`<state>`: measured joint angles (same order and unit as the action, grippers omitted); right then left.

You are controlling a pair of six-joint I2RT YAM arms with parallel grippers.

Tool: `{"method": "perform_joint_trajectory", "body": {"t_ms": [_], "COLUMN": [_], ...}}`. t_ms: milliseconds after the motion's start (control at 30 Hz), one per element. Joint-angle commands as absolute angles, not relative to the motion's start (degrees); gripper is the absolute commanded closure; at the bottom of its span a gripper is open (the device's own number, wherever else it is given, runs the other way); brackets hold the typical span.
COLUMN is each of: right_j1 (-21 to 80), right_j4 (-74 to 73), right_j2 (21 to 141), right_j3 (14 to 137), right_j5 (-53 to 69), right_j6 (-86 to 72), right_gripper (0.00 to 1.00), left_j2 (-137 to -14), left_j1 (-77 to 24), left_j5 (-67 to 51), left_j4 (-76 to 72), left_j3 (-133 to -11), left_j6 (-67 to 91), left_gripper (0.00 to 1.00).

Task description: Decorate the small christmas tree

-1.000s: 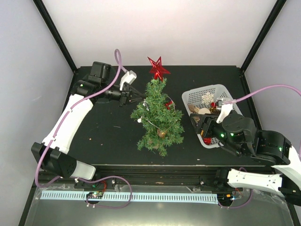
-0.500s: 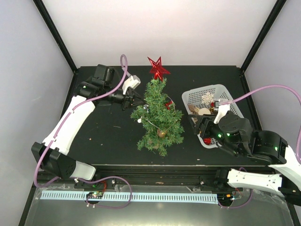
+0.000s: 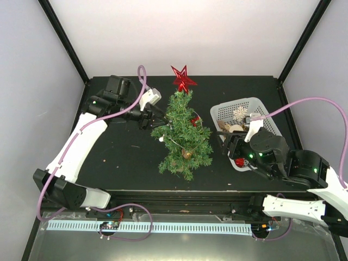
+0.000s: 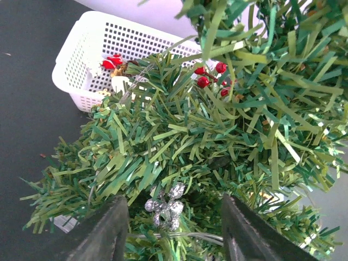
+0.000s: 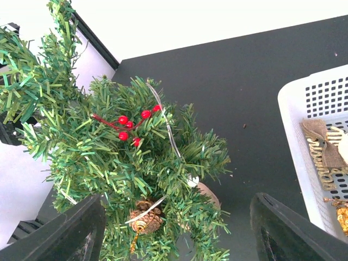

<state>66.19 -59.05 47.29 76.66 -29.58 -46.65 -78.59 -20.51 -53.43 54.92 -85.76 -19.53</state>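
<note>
The small christmas tree (image 3: 182,136) stands mid-table with a red star (image 3: 183,79) on top, red berries (image 3: 194,120) and a pine cone (image 3: 186,154) on its branches. My left gripper (image 3: 155,115) is at the tree's upper left side, open. In the left wrist view its jaws stand apart around a small silver ornament (image 4: 166,205) that hangs in the needles, touching neither finger. My right gripper (image 3: 224,142) is open and empty between the tree and the white basket (image 3: 239,102). The right wrist view shows the berries (image 5: 133,122), the pine cone (image 5: 145,217) and the tree's wooden base (image 5: 209,194).
The white basket (image 5: 304,103) holds several more decorations, among them a white snowflake (image 3: 240,113) and a burlap bow (image 5: 321,149). Black frame posts stand at the back corners. The basket (image 4: 81,60) also shows behind the tree in the left wrist view.
My left gripper has opened and let go of the silver ornament, which now sits on the tree. The right arm has crept slightly left towards the tree.
</note>
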Motion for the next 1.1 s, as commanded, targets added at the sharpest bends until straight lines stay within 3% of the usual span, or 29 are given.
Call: {"method": "perform_joint_trajectory", "body": {"t_ms": [0, 133, 167, 200, 233, 333, 467, 633, 800, 1067], "right_j1": [66.21, 66.27, 66.27, 66.27, 66.20, 65.76, 65.49, 63.87, 53.76, 52.04], "right_j4": [-57.53, -58.11, -58.44, -58.99, -59.70, -63.92, -74.34, -80.40, -81.65, -83.65], "right_j2": [47.20, 47.19, 47.24, 47.32, 47.60, 50.37, 58.00, 62.76, 62.71, 55.08], "right_j3": [76.23, 76.45, 76.61, 76.87, 77.35, 81.55, 90.05, 98.79, 104.31, 107.18], "right_j5": [-31.88, -32.78, -33.12, -33.65, -34.08, -33.87, -35.29, -36.33, -29.52, -29.74], "right_j6": [-45.72, -45.78, -45.83, -45.98, -46.17, -45.32, -44.99, -42.35, -38.41, -40.26], "right_gripper": [0.27, 0.22, 0.18, 0.12, 0.04, 0.00, 0.00, 0.00, 0.00, 0.00], "left_j2": [-77.08, -76.36, -76.30, -76.17, -76.01, -74.97, -74.29, -74.46, -66.17, -61.32], "left_j1": [-20.92, -20.73, -20.37, -19.61, -18.43, -12.82, -0.60, 10.78, 13.02, 13.01], "left_j5": [-50.95, -43.53, -41.17, -39.14, -37.72, -36.91, -46.16, -58.57, -53.64, -53.31], "left_j4": [56.32, 56.87, 57.26, 57.72, 57.97, 59.99, 67.34, 87.94, 89.24, 89.30], "left_j3": [-88.99, -92.03, -92.68, -93.06, -93.17, -94.05, -97.42, -105.02, -100.94, -98.55], "left_j6": [-20.77, -20.73, -21.02, -21.17, -21.09, -21.15, -25.49, -43.44, -49.31, -44.71], "left_gripper": [0.47, 0.29, 0.21, 0.07, 0.02, 0.01, 0.01, 0.01, 0.01, 0.01]}}
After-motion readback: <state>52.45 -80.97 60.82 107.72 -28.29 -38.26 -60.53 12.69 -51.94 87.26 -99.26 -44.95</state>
